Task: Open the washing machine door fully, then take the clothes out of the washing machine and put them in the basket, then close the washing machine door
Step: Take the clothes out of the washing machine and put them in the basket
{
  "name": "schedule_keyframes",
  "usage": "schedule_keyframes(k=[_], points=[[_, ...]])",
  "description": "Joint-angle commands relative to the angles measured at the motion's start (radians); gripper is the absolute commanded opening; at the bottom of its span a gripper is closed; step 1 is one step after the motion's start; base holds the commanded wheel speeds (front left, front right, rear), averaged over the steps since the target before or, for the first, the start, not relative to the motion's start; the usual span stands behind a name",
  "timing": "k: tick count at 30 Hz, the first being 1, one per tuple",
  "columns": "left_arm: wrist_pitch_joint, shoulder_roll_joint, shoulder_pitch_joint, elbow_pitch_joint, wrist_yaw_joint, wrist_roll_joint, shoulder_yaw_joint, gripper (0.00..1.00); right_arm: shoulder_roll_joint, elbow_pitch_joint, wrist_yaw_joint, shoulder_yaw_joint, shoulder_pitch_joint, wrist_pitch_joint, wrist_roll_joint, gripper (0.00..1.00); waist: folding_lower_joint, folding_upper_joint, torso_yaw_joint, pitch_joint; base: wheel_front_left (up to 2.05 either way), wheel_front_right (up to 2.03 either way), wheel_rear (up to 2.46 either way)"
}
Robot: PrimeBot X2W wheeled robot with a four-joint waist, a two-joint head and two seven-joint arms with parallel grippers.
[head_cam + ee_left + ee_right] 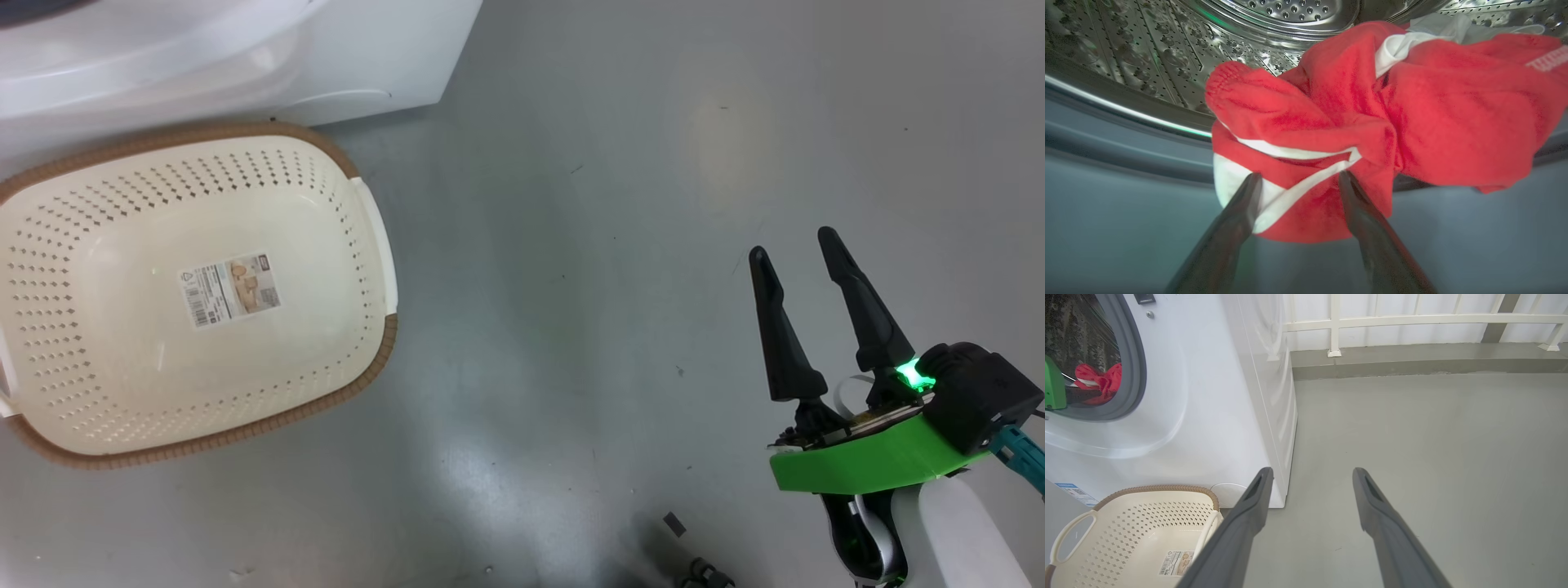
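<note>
The left pincer [1299, 181] stands spread, tips flanking a hanging fold of the clothes [1355, 122] bunched just ahead at the lip of the drum [1167, 61] — soft, light, apt to slump — so that thick fold looks the surest hold.

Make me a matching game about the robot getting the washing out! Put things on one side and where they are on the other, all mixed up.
Things:
1. clothes
2. basket
3. right gripper
4. left gripper

Where:
A. on the floor by the washing machine, nothing inside but a sticker
B. open above bare floor
C. in the drum, spilling over its front edge
D. open, right up at red fabric

Pairs: 1-C, 2-A, 3-B, 4-D.
</note>
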State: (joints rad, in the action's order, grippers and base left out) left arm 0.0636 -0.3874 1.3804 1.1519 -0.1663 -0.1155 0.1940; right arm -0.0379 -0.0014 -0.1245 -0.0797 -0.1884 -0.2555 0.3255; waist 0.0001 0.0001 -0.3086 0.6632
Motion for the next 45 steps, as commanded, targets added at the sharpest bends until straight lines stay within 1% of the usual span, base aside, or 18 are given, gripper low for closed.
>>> schedule_keyframes(k=[1,11,12,13,14,15,20,22,30,33,36,45], points=[[0.009,-0.047,0.019,-0.01,0.006,0.004,-0.002,1.0,-0.012,-0.019,-0.006,-0.022,0.005,-0.006,0.019,1.0,-0.0001,-0.0001,-0.001,0.001,0.0,0.0,0.0],[0.04,-0.056,0.031,0.027,0.019,0.023,0.04,1.0,-0.012,-0.018,-0.006,-0.027,0.0,-0.006,0.029,1.0,-0.0001,-0.0001,-0.003,0.004,0.0,0.0,0.0],[0.04,-0.055,0.033,0.028,0.018,0.025,0.044,0.79,-0.012,-0.018,-0.006,-0.027,0.0,-0.006,0.029,1.0,-0.0001,-0.0001,-0.003,0.004,0.0,0.0,0.0],[0.04,-0.053,0.035,0.029,0.017,0.027,0.048,0.42,-0.012,-0.018,-0.006,-0.027,0.0,-0.006,0.03,1.0,-0.0001,-0.0001,-0.003,0.003,0.0,0.0,0.0],[0.042,-0.051,0.035,0.03,0.016,0.028,0.052,0.11,-0.012,-0.018,-0.006,-0.028,0.0,-0.006,0.031,1.0,-0.0001,-0.0001,-0.003,0.003,0.0,0.0,0.0],[0.043,-0.049,0.036,0.032,0.015,0.028,0.055,0.0,-0.012,-0.019,-0.006,-0.028,0.0,-0.006,0.032,1.0,-0.0001,-0.0001,-0.003,0.003,0.0,0.0,0.0],[0.049,-0.048,0.038,0.037,0.022,0.022,0.063,0.0,-0.012,-0.02,-0.006,-0.029,-0.001,-0.006,0.036,1.0,-0.0001,-0.0001,-0.003,0.005,0.0,0.0,0.0],[0.033,-0.052,0.039,0.032,0.026,0.018,0.064,0.0,-0.012,-0.02,-0.006,-0.028,-0.002,-0.006,0.036,1.0,-0.0001,-0.0001,-0.002,0.006,0.0,0.0,0.0],[-0.053,-0.04,0.041,-0.013,0.022,0.006,0.072,0.0,-0.012,-0.018,-0.006,-0.023,-0.004,-0.006,0.038,1.0,-0.0001,-0.0001,0.016,0.005,0.0,0.0,0.0],[-0.088,-0.037,0.036,-0.032,0.031,-0.006,0.069,0.0,-0.012,-0.017,-0.006,-0.022,-0.007,-0.006,0.038,1.0,-0.0001,-0.0001,0.024,0.003,0.0,0.0,0.0],[-0.123,-0.033,0.02,-0.054,0.062,-0.03,0.063,0.0,-0.012,-0.016,-0.006,-0.025,-0.009,-0.006,0.038,1.0,-0.0001,-0.0001,0.034,-0.004,0.0,0.0,0.0],[-0.245,-0.02,-0.054,-0.127,0.083,-0.095,0.027,0.0,-0.012,-0.013,-0.006,-0.022,-0.012,-0.006,0.033,1.0,-0.0001,-0.0001,0.064,-0.025,0.0,0.0,0.0]])
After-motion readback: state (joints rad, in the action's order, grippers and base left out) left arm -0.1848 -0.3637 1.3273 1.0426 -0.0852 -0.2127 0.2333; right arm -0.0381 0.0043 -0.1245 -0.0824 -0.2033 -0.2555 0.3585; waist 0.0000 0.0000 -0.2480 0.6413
